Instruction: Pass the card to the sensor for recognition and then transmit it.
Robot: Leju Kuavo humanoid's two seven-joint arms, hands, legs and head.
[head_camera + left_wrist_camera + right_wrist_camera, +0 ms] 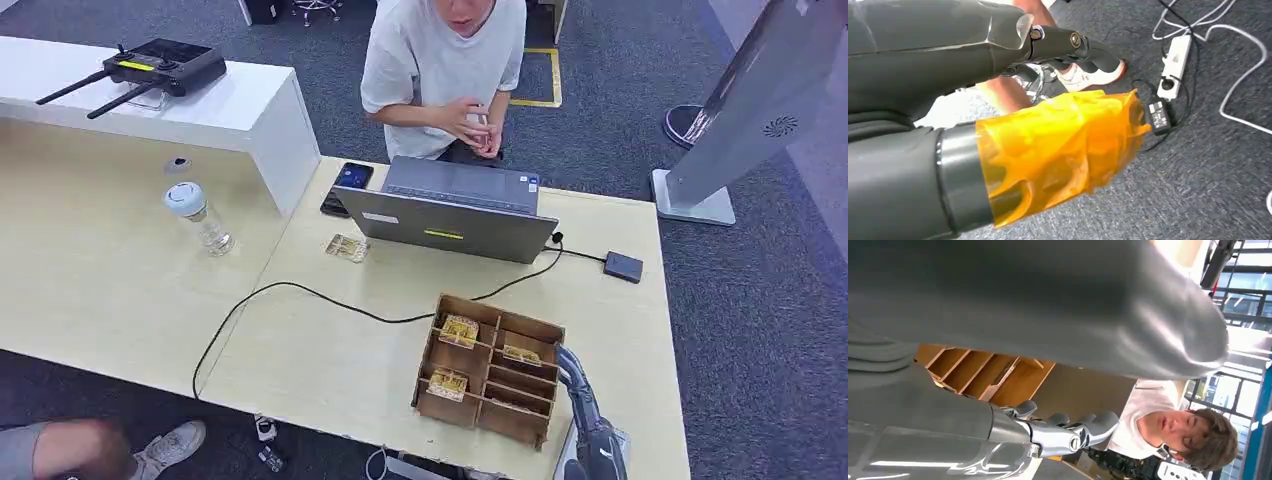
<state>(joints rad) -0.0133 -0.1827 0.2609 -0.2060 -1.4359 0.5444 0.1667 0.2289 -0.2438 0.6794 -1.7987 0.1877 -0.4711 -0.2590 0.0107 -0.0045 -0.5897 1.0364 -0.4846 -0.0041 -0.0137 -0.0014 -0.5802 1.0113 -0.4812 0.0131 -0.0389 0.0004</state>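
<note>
**Right hand at the card box, nothing picked yet**

Head view: the right hand (572, 368) reaches up from the near edge of the tabletop (330, 350), its fingers (566, 358) touching the right wall of a wooden divided box (490, 368). Cards sit in four separate compartments, those on the right tilted. The nearest card (521, 355) sits just beside the fingertips, its long axis running across the box, away from the fingers. The fingers hold nothing; how wide they stand cannot be told here. The sensor (623, 267), a small dark pad on a cable, lies well beyond the fingers, near a laptop (447, 210). Likely risks: the compartment walls are tight, so the fingers could catch a divider and shove the box, or slide over a card without lifting it.

Left wrist view: the left hand (1058, 145) hangs over carpet, fingers wrapped in yellow film, holding nothing.

Right wrist view: the right fingers are gently curled and empty beside the box's slots.
</note>
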